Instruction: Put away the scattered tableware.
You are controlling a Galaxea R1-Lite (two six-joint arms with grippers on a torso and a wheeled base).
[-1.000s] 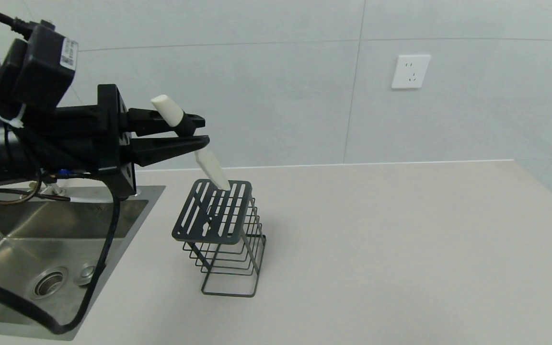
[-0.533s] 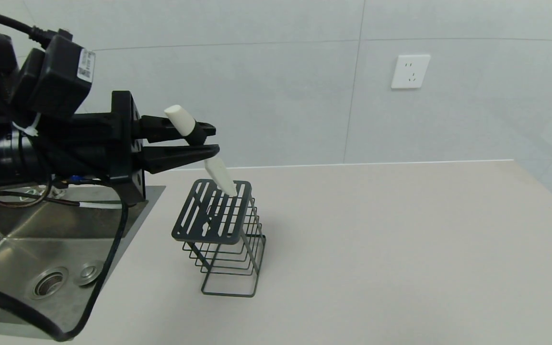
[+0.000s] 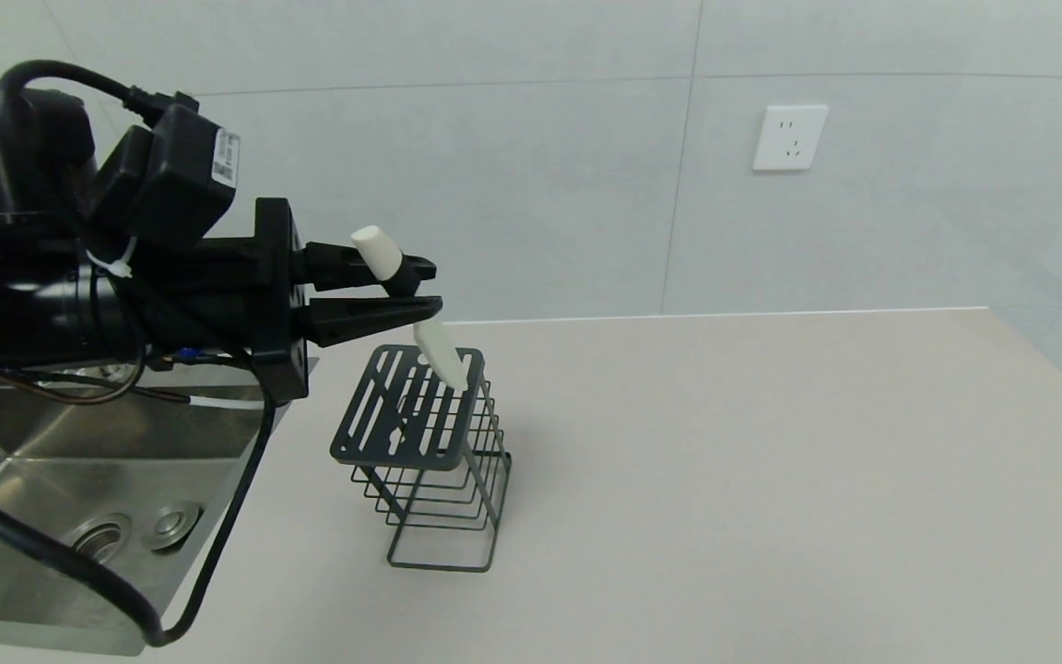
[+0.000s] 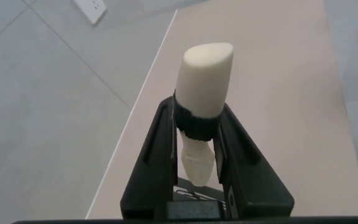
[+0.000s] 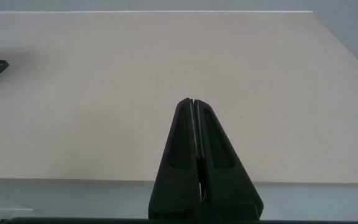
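Note:
My left gripper [image 3: 425,287] is shut on a white knife-like utensil [image 3: 439,349] with a black band; its handle end sticks up above the fingers and its white tip points down onto the slotted top of the dark wire rack [image 3: 420,452]. In the left wrist view the utensil [image 4: 204,81] is clamped between the two black fingers [image 4: 160,155]. The rack stands on the beige counter [image 3: 725,461] beside the sink. My right gripper [image 5: 194,106] is shut with nothing in it, held up well above the counter near its front edge.
A steel sink [image 3: 52,498] with a drain lies to the left of the rack. A grey tiled wall with a white socket [image 3: 789,136] runs behind the counter. The counter to the right of the rack is open surface.
My left gripper has moved to the right with the utensil, and the tip has shifted towards the right far corner of the rack's top.

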